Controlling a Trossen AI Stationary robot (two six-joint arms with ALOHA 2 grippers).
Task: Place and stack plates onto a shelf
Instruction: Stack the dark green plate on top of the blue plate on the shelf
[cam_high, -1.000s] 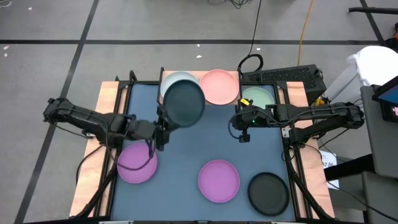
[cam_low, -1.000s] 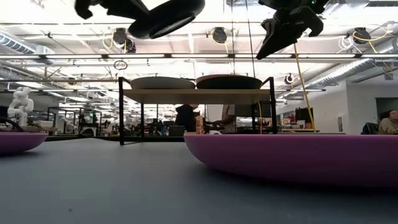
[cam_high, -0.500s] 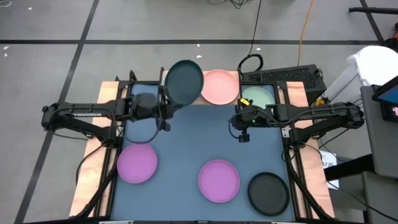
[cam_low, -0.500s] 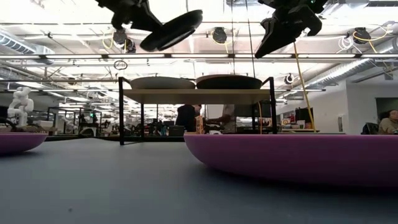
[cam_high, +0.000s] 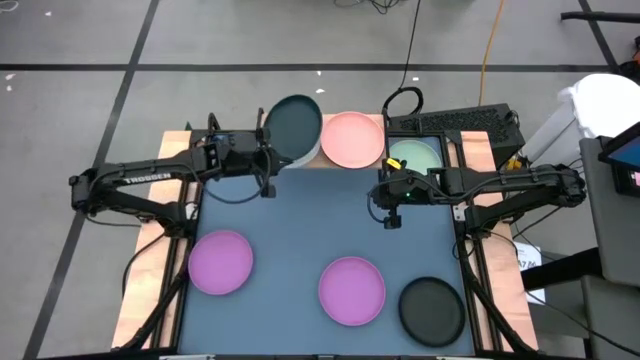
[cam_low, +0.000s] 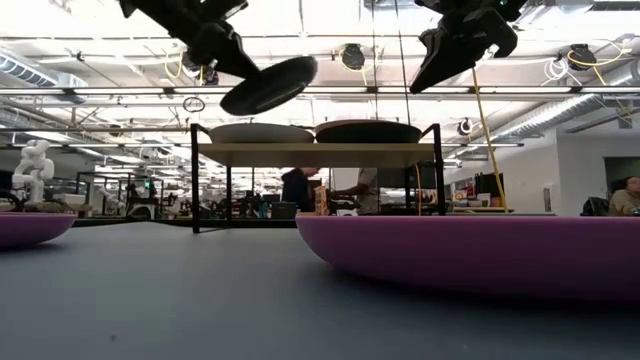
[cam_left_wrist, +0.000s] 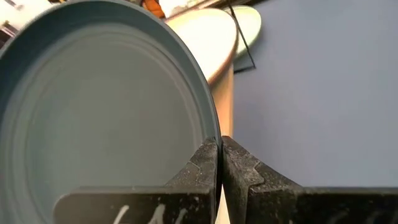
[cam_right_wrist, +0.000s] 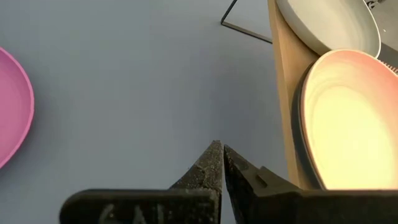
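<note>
— Holding a dark charcoal plate (cam_high: 293, 128) by its rim, the left gripper (cam_high: 266, 157) is pinching it between closed fingers above the left end of the shelf (cam_low: 318, 154). From the low view the plate is tilting, clear of the white plate (cam_high: 312, 150) lying on the shelf beneath it.

— What else is sitting on the shelf?

— A pink plate (cam_high: 352, 139) is resting on the right half, just beside the white one; in the right wrist view a dark rim is showing underneath it.

— And the remaining plates?

— A mint green plate (cam_high: 418, 154) is lying past the shelf's right end. On the blue-grey tabletop (cam_high: 300, 230) two purple plates (cam_high: 221, 262) are lying near the front, well apart, with another charcoal plate (cam_high: 431, 309) at the front right corner.

— Where is the other arm?

— The right gripper (cam_high: 391, 212) is hanging over the table's right side, its fingers closed together on nothing.
</note>
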